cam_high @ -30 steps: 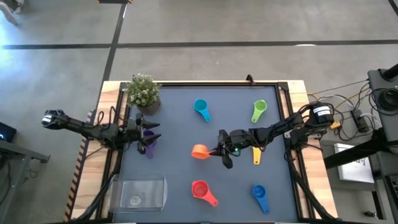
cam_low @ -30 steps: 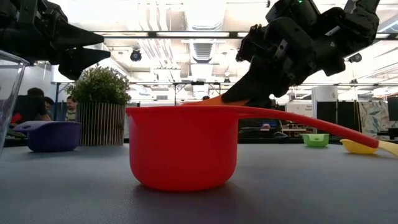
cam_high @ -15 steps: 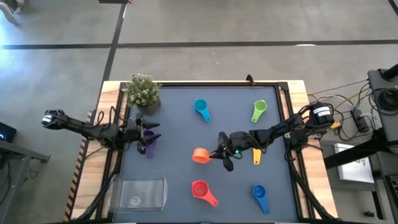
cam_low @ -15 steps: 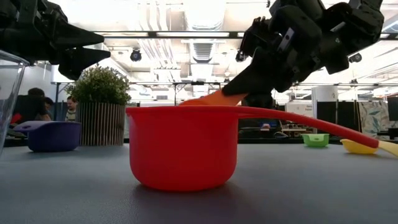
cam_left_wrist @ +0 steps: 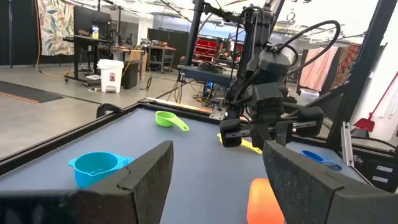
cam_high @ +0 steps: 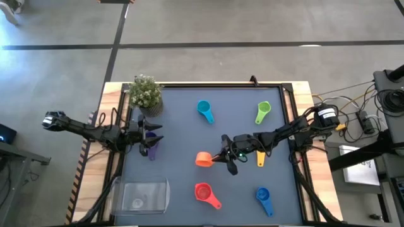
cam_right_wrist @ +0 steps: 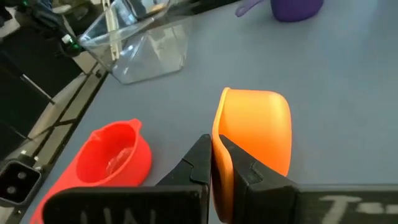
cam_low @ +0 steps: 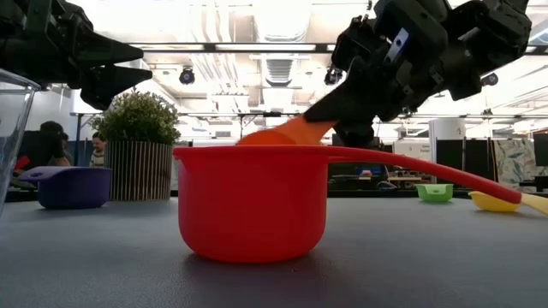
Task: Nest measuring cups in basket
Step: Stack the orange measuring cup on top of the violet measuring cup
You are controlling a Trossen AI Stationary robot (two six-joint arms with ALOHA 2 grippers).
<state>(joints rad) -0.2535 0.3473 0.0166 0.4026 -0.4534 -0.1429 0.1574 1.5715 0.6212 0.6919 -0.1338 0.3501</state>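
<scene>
Orange measuring cup (cam_high: 203,159) sits mid-table, lifted off the surface, pinched by its handle in your right gripper (cam_high: 222,157). Red cup (cam_high: 203,192) lies nearer, clear basket (cam_high: 144,195) at near left. Your left gripper (cam_high: 153,134) hangs spread wide over the purple cup (cam_high: 150,149).

Robotics lab or workshop
Equipment racks (cam_left_wrist: 205,53), loose cables (cam_high: 353,116) and workbenches (cam_left_wrist: 93,43) are standing around on bare concrete floor (cam_high: 252,25).
</scene>
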